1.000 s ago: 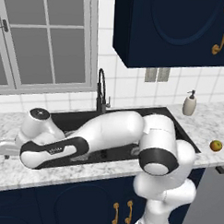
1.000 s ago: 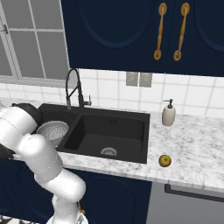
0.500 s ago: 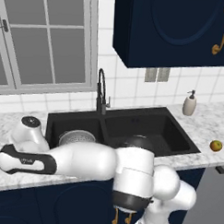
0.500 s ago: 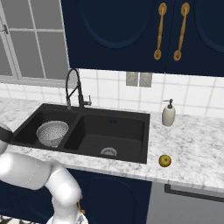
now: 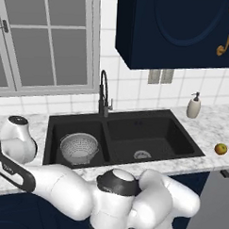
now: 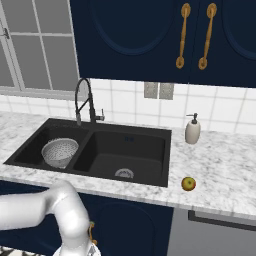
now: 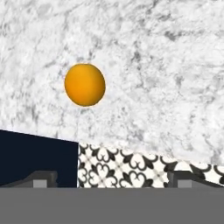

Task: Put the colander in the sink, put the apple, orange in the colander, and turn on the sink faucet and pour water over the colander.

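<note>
The sink (image 5: 155, 137), a matt black double basin set into the marble counter (image 6: 225, 175), is the largest task item. The colander (image 5: 79, 148) already sits upright in its left basin, below and to the left of the sink faucet (image 5: 104, 93), from which no water runs. As a thin perforated metal bowl it would likely be light and rigid.

The apple (image 6: 188, 183) rests alone on the counter to the right of the sink, near the front edge and well apart from the soap pump (image 6: 192, 130). The orange (image 7: 85, 84) lies on bare marble in the hand view, close to the counter edge, with dark cabinet front and patterned floor tile visible beyond.

Handling, as a judgement: both fruits are firm, smooth and free to roll, so each is best pinched across its widest girth, with the fingers level on either side. A squeeze above or below the middle could pop the fruit out.

The gripper (image 7: 111, 179) is spread to full width and empty. Its fingertips (image 7: 43, 178) stand clear of the orange, touching nothing. How high it hovers above the counter is hard to judge from this angle.
</note>
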Tool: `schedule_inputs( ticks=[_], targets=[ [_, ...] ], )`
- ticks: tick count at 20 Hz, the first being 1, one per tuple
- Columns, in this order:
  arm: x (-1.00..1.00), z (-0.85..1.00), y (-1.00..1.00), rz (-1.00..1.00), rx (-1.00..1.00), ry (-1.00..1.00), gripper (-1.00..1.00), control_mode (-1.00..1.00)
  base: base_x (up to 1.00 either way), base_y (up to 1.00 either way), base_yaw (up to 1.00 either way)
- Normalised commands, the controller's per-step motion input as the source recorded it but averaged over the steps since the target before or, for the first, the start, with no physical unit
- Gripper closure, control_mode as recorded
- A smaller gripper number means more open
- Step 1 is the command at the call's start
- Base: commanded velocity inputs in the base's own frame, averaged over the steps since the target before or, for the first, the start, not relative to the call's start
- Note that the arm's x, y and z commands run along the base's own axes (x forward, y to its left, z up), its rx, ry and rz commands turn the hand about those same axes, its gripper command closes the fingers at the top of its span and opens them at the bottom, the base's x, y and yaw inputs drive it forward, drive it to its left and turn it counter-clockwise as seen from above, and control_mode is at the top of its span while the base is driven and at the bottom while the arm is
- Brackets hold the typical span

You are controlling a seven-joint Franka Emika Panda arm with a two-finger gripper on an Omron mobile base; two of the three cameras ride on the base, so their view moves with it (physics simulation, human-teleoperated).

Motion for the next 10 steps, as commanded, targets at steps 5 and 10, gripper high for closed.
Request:
schedule_inputs(
  ticks=[5, 10],
  targets=[
    [0.01, -0.04, 0.40, 0.00, -0.08, 0.00, -1.00, -1.00, 0.00, 0.00, 0.00],
    [0.05, -0.01, 0.23, 0.00, -0.05, 0.00, -1.00, -1.00, 0.00, 0.00, 0.00]
  ],
)
